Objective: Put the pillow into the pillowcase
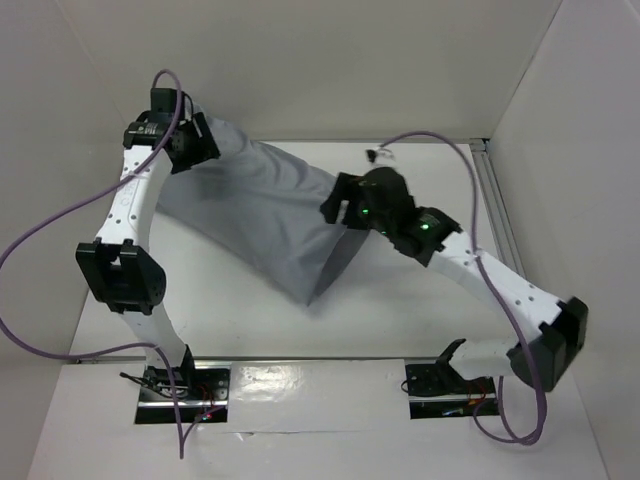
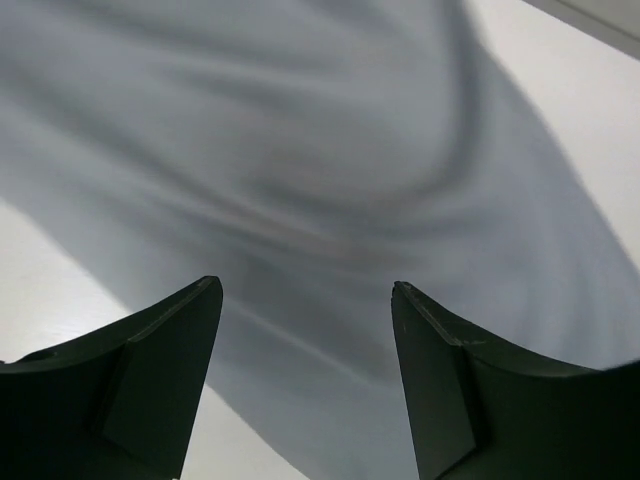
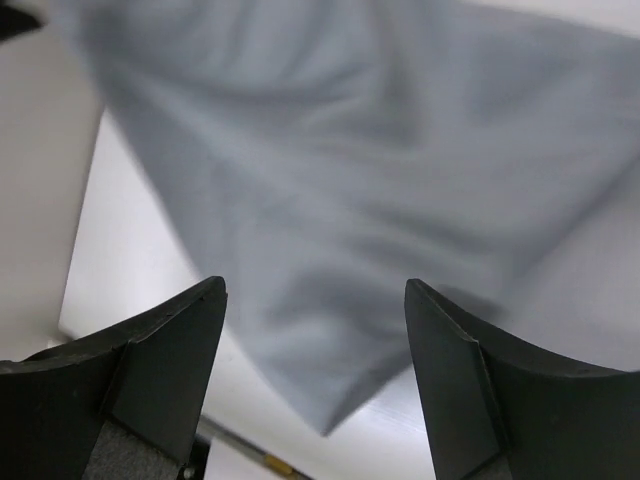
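Robot lab, bench test cell, not a home. What shows it:
- plain white panels: back wall (image 1: 330,60) and both side walls box in a white table (image 1: 250,330)
- two white-and-black arms, left arm (image 1: 128,215) and right arm (image 1: 500,285), each bolted to a metal plate (image 1: 215,385) at the near edge
- purple cables (image 1: 40,235) run loose in big loops from the bases to the wrists
- aluminium rail (image 1: 497,200) along the right table edge
- green LEDs (image 1: 365,212) lit on the right wrist
- only household thing is a grey pillowcase (image 1: 260,210) spread on the table between the arms; both wrist views show it over the same bare white surface
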Robot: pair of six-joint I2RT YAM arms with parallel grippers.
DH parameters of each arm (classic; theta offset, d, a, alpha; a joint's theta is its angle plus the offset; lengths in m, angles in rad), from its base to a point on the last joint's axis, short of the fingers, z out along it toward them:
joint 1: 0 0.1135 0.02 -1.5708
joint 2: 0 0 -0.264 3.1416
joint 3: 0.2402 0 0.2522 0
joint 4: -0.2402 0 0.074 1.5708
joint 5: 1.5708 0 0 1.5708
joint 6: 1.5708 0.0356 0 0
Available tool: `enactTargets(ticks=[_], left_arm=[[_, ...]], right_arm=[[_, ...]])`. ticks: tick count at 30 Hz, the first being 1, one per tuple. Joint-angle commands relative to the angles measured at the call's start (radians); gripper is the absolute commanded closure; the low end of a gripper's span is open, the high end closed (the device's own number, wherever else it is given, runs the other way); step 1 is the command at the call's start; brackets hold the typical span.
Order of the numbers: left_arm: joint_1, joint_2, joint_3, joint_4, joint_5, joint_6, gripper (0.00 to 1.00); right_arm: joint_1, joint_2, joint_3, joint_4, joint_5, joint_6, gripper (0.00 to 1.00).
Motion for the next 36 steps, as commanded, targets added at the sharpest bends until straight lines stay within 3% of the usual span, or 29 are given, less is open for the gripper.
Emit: enactTargets(ticks=[1, 3, 5, 11, 16, 22, 27, 31, 36], left_arm=[[0.062, 0.01, -0.063, 0.056, -0.159, -0.006, 0.19], [0.075, 0.01, -0.147, 0.103, -0.245, -0.015, 0.22], [0.087, 0.032, -0.193, 0.117, -0.233, -0.031, 0.23], [0.073, 0.072, -0.258, 0.129, -0.168, -0.068, 0.26], [0.036, 0.023, -0.373, 0.129, -0.121, -0.068, 0.26], [-0.161, -0.051, -0.514, 0.139, -0.087, -0.087, 0.27], [-0.293, 0.027, -0.461, 0.154, -0.076, -0.081, 0.27], [-0.375, 0.185, -0.22, 0.097, -0.024, -0.029, 0.27], [-0.514, 0.224, -0.083, 0.039, -0.012, -0.029, 0.26]], right_arm=[[0.173, 0.152, 0.076, 0.073, 0.044, -0.068, 0.21], [0.241, 0.194, 0.052, 0.177, 0.024, -0.046, 0.21], [0.241, 0.269, 0.042, 0.24, -0.024, -0.021, 0.21], [0.068, 0.465, 0.012, 0.292, -0.117, 0.068, 0.24], [-0.082, 0.504, -0.03, 0.127, -0.029, 0.1, 0.24], [-0.237, 0.426, -0.109, 0.044, 0.06, 0.056, 0.24], [-0.284, 0.378, -0.11, 0.044, 0.111, 0.005, 0.24], [-0.307, 0.398, -0.018, -0.008, 0.154, -0.022, 0.23], [-0.365, 0.389, 0.105, -0.042, 0.185, -0.076, 0.2]])
